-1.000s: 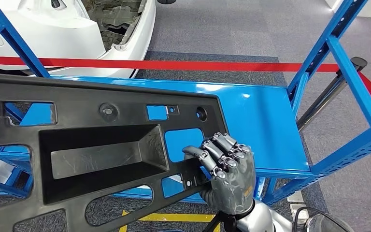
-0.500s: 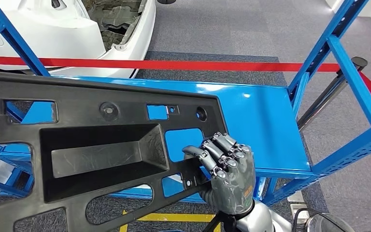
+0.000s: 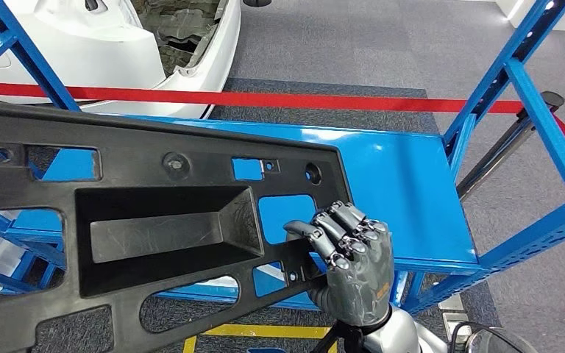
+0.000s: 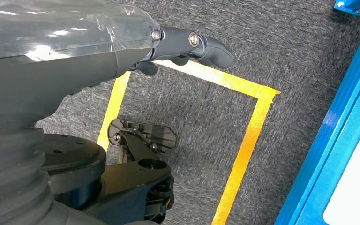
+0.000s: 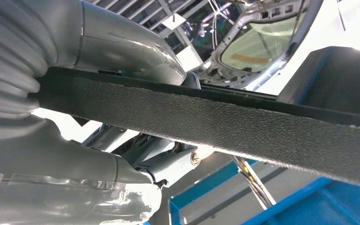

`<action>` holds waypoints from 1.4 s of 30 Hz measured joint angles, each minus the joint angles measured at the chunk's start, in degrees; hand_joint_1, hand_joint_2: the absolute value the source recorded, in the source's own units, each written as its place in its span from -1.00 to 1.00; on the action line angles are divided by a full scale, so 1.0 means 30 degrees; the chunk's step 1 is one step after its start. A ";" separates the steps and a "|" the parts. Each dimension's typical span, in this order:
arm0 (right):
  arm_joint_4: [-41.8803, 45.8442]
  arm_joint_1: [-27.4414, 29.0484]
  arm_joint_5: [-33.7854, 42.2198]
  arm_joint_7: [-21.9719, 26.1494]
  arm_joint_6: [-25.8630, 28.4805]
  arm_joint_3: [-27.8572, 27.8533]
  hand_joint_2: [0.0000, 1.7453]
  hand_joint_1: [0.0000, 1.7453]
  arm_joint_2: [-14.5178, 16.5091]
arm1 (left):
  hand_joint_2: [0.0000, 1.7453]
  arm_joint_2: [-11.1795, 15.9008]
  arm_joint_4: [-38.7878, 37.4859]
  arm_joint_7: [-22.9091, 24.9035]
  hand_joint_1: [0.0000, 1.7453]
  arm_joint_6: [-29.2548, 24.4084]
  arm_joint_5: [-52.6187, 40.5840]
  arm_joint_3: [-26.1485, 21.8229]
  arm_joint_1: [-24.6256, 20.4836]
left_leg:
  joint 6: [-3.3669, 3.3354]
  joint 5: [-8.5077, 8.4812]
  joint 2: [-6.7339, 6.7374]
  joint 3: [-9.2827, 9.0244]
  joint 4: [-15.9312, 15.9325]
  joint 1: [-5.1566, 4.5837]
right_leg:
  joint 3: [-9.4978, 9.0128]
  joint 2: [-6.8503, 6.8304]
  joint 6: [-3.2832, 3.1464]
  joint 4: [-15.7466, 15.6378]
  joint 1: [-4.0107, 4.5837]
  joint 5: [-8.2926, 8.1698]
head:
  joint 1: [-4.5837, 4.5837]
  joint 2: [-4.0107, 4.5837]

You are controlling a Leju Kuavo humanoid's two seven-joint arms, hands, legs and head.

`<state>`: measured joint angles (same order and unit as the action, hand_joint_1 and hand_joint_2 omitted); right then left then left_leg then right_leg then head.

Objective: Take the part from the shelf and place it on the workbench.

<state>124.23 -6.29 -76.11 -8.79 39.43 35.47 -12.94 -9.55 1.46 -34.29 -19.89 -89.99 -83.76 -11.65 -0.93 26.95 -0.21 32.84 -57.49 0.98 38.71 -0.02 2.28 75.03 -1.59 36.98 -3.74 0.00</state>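
Gripping the black plastic part (image 3: pixel 154 228) by its near right corner w/ the right hand (image 3: pixel 352 266), fingers (image 3: pixel 338 234) curling over the top edge, thumb underneath per the right wrist view, where the part's textured edge (image 5: pixel 243 126) is running between thumb and fingers of the hand (image 5: pixel 98 117). Holding the part raised over the blue shelf (image 3: pixel 404 191), tilting slightly, stretching from the hand across to the left edge of the head view & hiding most of the shelf's left half; bare blue surface showing to the right and through the cut-outs. Showing a deep rectangular recess in the part's middle, w/ several openings & round holes around it. Hanging low at the robot's side, the left hand (image 4: pixel 187 47), seen in the left wrist view above grey carpet (image 4: pixel 281 51) w/ yellow floor tape (image 4: pixel 243 145); a finger pointing out straight, other fingers mostly hidden, so can't tell whether spread or curled; nothing seen in its grasp. Stretching across behind the shelf, a red barrier tape (image 3: pixel 279 98), w/ a white car body (image 3: pixel 118 44) beyond it at upper left. Framing the scene at right, the blue shelf posts (image 3: pixel 515 66).
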 joint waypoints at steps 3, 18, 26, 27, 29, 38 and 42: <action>0.0000 0.0000 0.0000 0.0000 0.0000 0.0000 1.00 1.00 0.0000 | 1.00 0.0000 0.0000 0.0000 -1.00 0.0000 0.0000 0.0000 0.0000 | 0.0000 0.0000 0.0000 0.0000 0.0000 0.0000 | 0.0000 0.0000 0.0000 0.0000 0.0000 0.0000 | 0.0000 0.0000; -0.0104 0.0066 0.0231 0.0177 0.0002 -0.0089 1.00 1.00 0.0016 | 1.00 -0.0027 0.0000 0.0005 -1.00 -0.0082 0.0002 0.0000 -0.0011 | 0.0607 0.0185 -0.0113 0.0134 -0.0463 0.0047 | -0.2188 0.0152 -0.0073 -0.5063 -0.0089 -0.2374 | -0.0025 0.0000; -0.0656 0.0364 0.1632 0.1341 0.0002 -0.0432 1.00 1.00 0.0270 | 1.00 -0.0020 -0.0015 0.0087 -1.00 -0.0213 0.0009 -0.0007 0.0071 | -0.0357 0.0511 0.0224 -0.0951 0.0258 -0.0508 | -0.0440 -0.0098 -0.0521 -0.3543 0.0506 -0.2104 | 0.0345 0.0000; -0.0690 0.0365 0.1672 0.1368 0.0004 -0.0434 1.00 1.00 0.0275 | 1.00 -0.0022 -0.0015 0.0087 -1.00 -0.0217 0.0007 -0.0007 0.0064 | -0.0406 0.0357 0.0229 -0.0688 0.0218 -0.0505 | -0.0118 -0.0076 -0.0420 -0.2451 0.0464 -0.1194 | 0.0270 0.0000; -0.0783 0.0375 0.1787 0.1401 0.0004 -0.0435 1.00 1.00 0.0277 | 1.00 -0.0022 -0.0015 0.0087 -1.00 -0.0220 0.0007 -0.0007 0.0076 | -0.0392 0.0111 0.0258 -0.0123 0.0012 -0.0491 | 0.0231 -0.0077 -0.0241 -0.0429 0.0342 -0.0099 | 0.0191 0.0000; -0.1169 0.0304 0.1971 0.1453 0.0004 -0.0437 1.00 1.00 0.0351 | 1.00 -0.0015 -0.0015 0.0066 -1.00 -0.0233 0.0004 -0.0007 0.0133 | 0.0439 -0.0682 0.0195 0.1400 -0.1036 -0.0411 | -0.3202 0.0054 -0.0665 -0.5131 0.0260 -0.1562 | 0.0135 0.0000; -0.1320 0.0312 0.1974 0.1446 0.0000 -0.0437 1.00 1.00 0.0412 | 1.00 -0.0015 -0.0015 0.0062 -1.00 -0.0233 0.0007 -0.0007 0.0202 | 0.0918 0.1790 0.0148 0.2237 -0.3357 -0.0269 | -0.2353 -0.0046 -0.1201 -0.5204 0.0216 -0.2348 | 0.0400 0.0000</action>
<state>120.27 -5.36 -70.18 -4.45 39.43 34.16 -11.70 -9.60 1.42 -34.11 -20.59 -89.96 -83.78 -11.04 1.82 32.32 0.23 39.55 -67.56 0.17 31.65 -0.16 -1.32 59.41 -0.94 29.94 -2.54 0.00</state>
